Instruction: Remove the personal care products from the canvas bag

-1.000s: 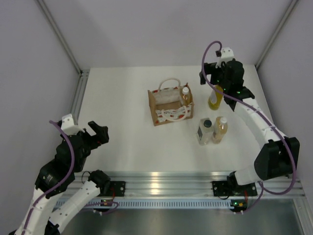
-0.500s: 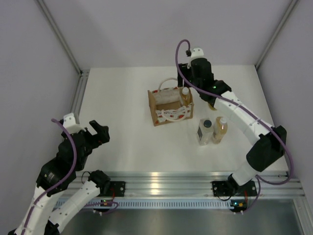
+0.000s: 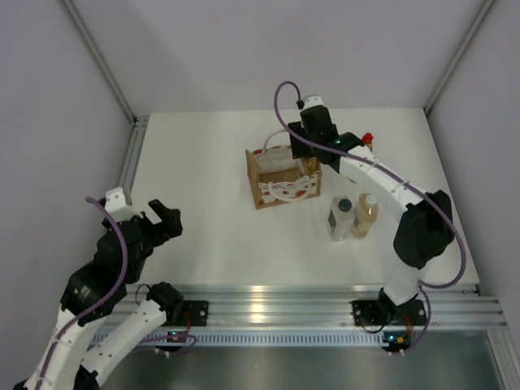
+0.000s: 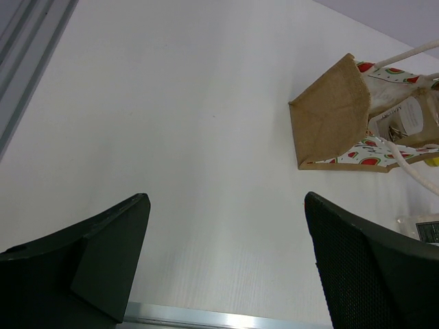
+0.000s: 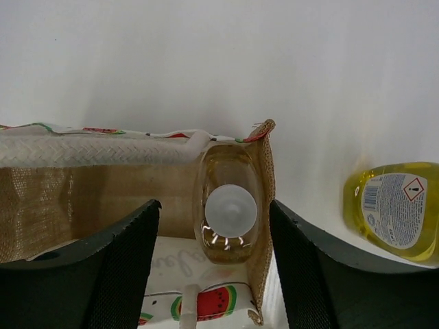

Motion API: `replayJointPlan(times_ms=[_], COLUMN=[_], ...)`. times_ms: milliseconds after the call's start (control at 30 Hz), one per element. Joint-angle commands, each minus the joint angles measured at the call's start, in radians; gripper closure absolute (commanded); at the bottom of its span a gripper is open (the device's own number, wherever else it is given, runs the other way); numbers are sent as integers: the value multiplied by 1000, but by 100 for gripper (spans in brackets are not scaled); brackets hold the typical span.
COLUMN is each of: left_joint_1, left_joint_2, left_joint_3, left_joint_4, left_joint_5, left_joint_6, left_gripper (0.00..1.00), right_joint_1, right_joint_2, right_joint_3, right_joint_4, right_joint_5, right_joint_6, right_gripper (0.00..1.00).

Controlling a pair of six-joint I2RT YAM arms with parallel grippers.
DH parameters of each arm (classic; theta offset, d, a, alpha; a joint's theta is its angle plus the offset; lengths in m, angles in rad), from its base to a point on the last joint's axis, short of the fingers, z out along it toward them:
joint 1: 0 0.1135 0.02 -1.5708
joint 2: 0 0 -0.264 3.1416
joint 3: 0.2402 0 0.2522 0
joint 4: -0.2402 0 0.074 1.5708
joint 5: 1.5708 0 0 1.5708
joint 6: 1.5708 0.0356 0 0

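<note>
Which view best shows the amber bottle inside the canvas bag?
Right wrist: straight down on the amber bottle, white cap up, in the canvas bag corner. Top external: right gripper hides it. Left wrist: only its label.

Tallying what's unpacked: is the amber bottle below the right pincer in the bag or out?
In: the amber bottle stands upright, cap up, in a corner of the canvas bag.

yellow bottle (image 5: pixel 394 209) cut at edge; canvas bag (image 4: pixel 329 116) likewise
</note>
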Motion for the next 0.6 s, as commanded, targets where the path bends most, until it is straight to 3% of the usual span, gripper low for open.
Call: replayJointPlan(times_ms=[0,567], left_joint_1=[-1,-1], left_joint_2=[4,3], left_joint_3=[-3,-3], left_joint_4=[29,30], left_joint_5=[-9,-6], left_joint_6=[2,4], left_gripper=[2,2], right_joint_1=[0,-6], right_joint_2=[43,108], right_joint_3=[54,30], right_joint_4=[-17,-23], right_joint_5=[-5,-2], right_joint_6=[6,20], right_gripper=[37,42])
